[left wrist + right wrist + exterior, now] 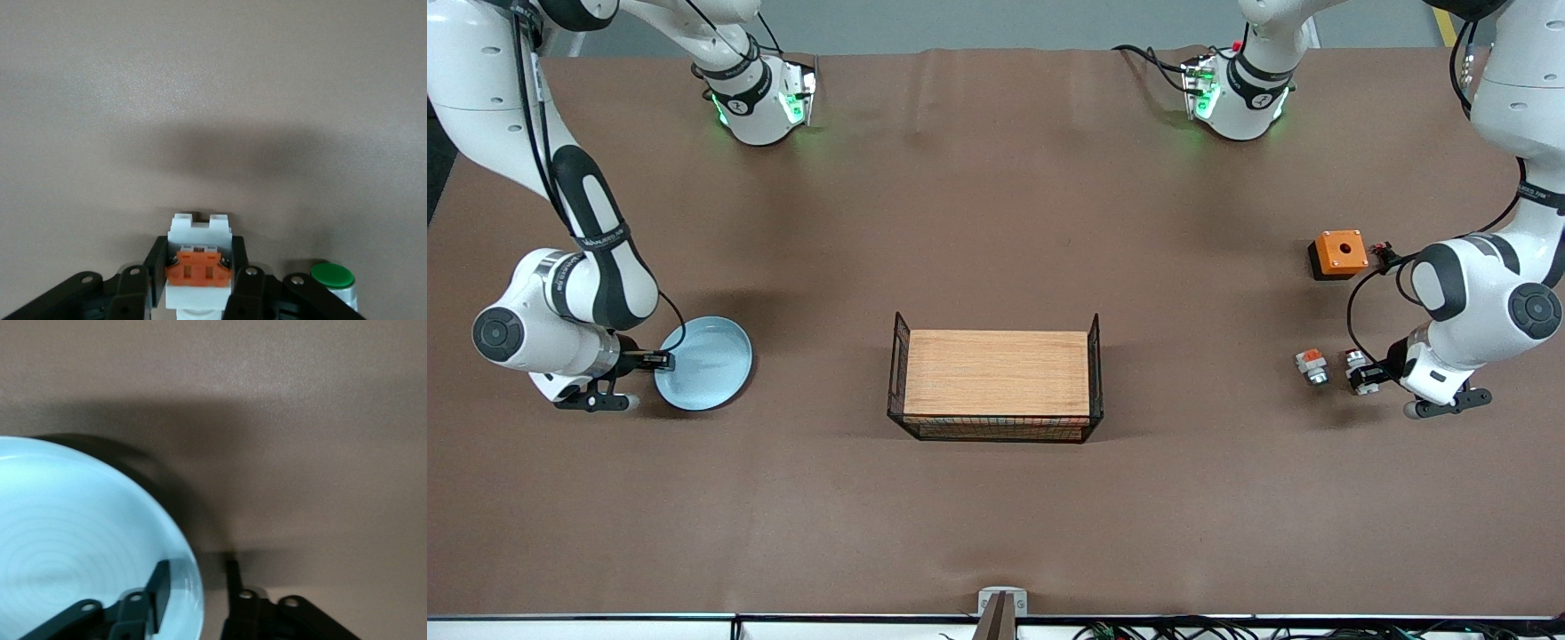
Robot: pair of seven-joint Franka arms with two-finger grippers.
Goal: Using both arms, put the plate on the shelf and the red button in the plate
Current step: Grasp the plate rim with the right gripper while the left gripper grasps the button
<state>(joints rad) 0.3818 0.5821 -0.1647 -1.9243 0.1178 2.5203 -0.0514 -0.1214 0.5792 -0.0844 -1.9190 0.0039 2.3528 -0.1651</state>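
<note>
left gripper [197, 273] clamps the red button [197, 257], cap hidden; right gripper [197, 587] straddles the plate [73, 540] rim, unclosed

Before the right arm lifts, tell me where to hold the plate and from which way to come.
Grip the plate at its raised rim, at the edge toward the right arm's end of the table, coming down from above. It lies flat and is too wide to span, so only the thin rim fits between fingers. The right gripper already straddles it there, one finger inside and one outside.
</note>
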